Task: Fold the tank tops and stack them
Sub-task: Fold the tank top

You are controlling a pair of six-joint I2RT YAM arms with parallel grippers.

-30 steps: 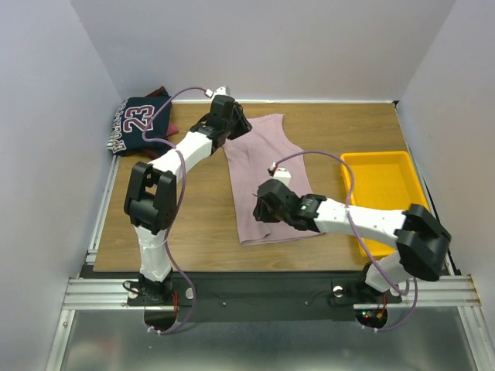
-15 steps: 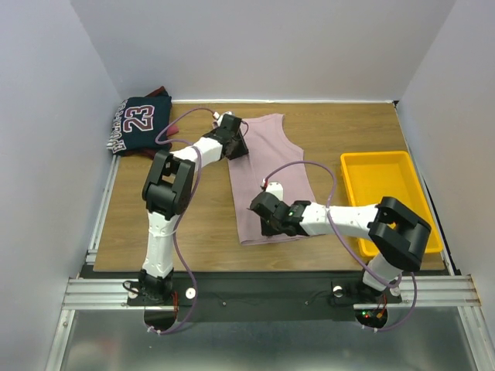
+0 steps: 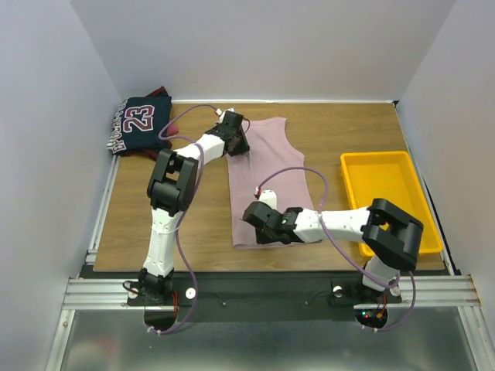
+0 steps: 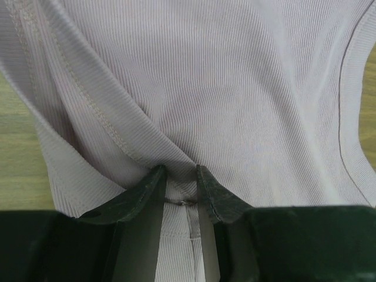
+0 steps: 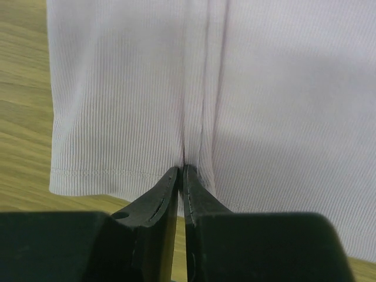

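Wooden table (image 3: 193, 209), with pink tank top (image 3: 271, 166) flat at centre, clenched at far-left shoulder by left gripper (image 4: 181, 183), pinched along a raised ridge near hem by right gripper (image 5: 182, 176); navy tank top (image 3: 141, 124) heaped at far-left corner.

Soft, even light falls from overhead, leaving only faint shadows on the desk (image 3: 210, 209). Close up, the dark fingers (image 5: 154, 202) look blurred and underlit, while the ribbing of the pink top (image 4: 235, 88) reads crisp.
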